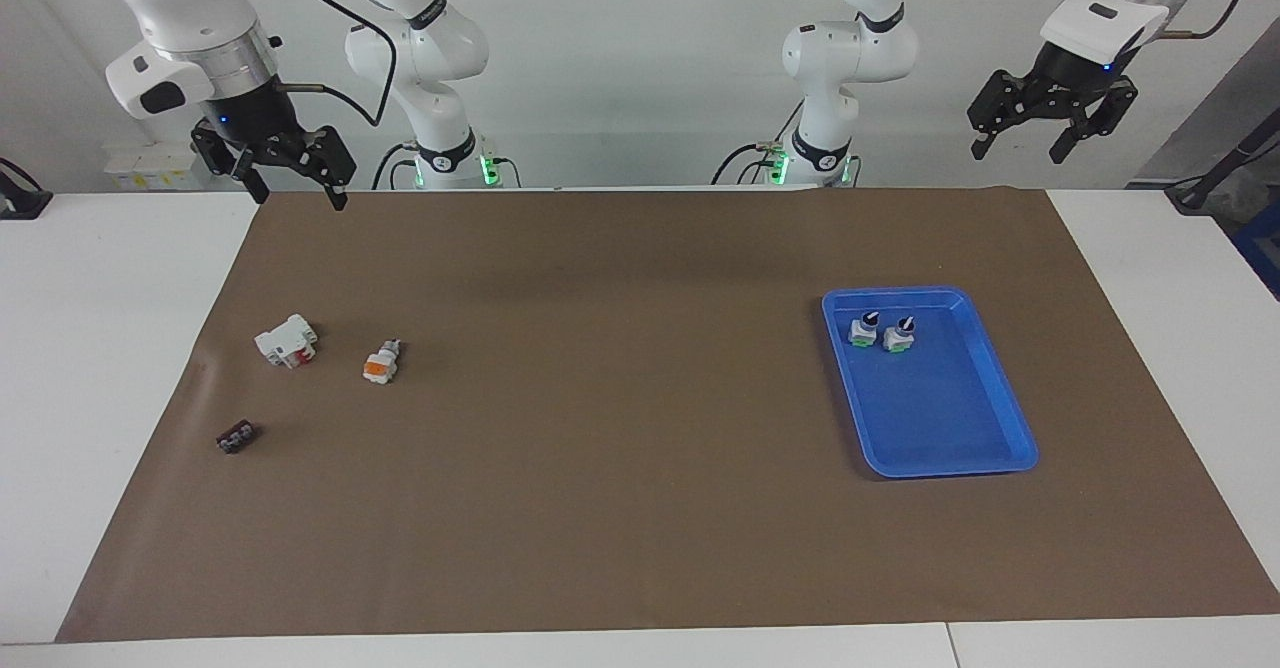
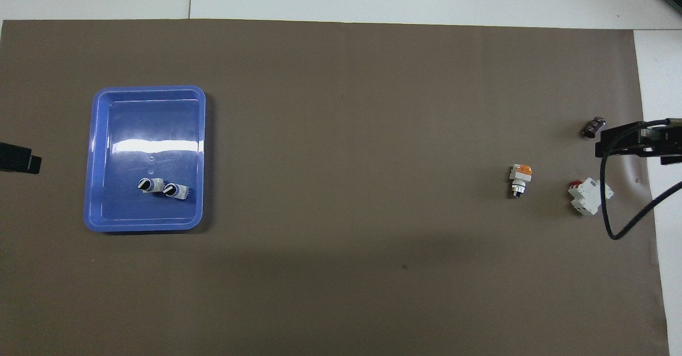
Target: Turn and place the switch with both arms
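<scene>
The switch [image 1: 380, 361] lies on its side on the brown mat toward the right arm's end, orange patch up, black knob toward the robots; it also shows in the overhead view [image 2: 520, 177]. My right gripper [image 1: 298, 193] hangs open and empty, high over the mat's edge at the right arm's end. Only part of it [image 2: 634, 142] shows in the overhead view. My left gripper [image 1: 1015, 153] is open and empty, raised high off the mat's edge at the left arm's end; its tip [image 2: 21, 159] shows in the overhead view.
A blue tray [image 1: 950, 428] toward the left arm's end holds two upright switches [image 1: 865, 330] [image 1: 897, 336] at its robot-side end. A white block with a red part [image 1: 286, 340] lies beside the loose switch. A small black cylinder [image 1: 237, 437] lies farther from the robots.
</scene>
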`<state>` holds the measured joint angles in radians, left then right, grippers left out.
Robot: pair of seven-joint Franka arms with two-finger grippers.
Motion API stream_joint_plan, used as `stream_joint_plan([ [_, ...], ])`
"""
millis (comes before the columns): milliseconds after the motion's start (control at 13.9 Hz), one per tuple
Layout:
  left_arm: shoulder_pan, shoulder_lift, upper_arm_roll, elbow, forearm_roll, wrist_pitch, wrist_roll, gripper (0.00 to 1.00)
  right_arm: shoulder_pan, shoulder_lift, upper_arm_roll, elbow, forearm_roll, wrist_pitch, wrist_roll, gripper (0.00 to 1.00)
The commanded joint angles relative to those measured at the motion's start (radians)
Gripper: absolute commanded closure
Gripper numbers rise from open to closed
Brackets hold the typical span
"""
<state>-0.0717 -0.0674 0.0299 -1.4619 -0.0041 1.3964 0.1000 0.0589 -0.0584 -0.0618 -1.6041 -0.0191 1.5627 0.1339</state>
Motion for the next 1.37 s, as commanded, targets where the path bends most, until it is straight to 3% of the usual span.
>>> stream_joint_plan([
  [0,0.004,-0.026,0.001,-0.034,-0.011,0.012,0.007,0.0,-0.004,-0.029,0.004,-0.092,-0.005,0.088,0.021,0.0],
  [432,0.004,-0.026,0.001,-0.034,-0.011,0.012,0.007,0.0,-0.004,-0.06,0.002,-0.378,-0.013,0.405,0.026,0.0],
  [720,0.004,-0.026,0.001,-0.034,-0.011,0.012,0.007,0.0,-0.017,-0.009,0.002,-0.523,-0.015,0.615,0.026,0.0],
  [1081,0.004,-0.026,0.001,-0.034,-0.011,0.012,0.007,0.0,-0.05,0.129,0.002,-0.635,-0.012,0.887,0.039,0.0],
  [1297,0.004,-0.026,0.001,-0.034,-0.011,0.012,0.007,0.0,-0.051,0.166,0.002,-0.669,-0.012,0.948,0.084,0.0],
])
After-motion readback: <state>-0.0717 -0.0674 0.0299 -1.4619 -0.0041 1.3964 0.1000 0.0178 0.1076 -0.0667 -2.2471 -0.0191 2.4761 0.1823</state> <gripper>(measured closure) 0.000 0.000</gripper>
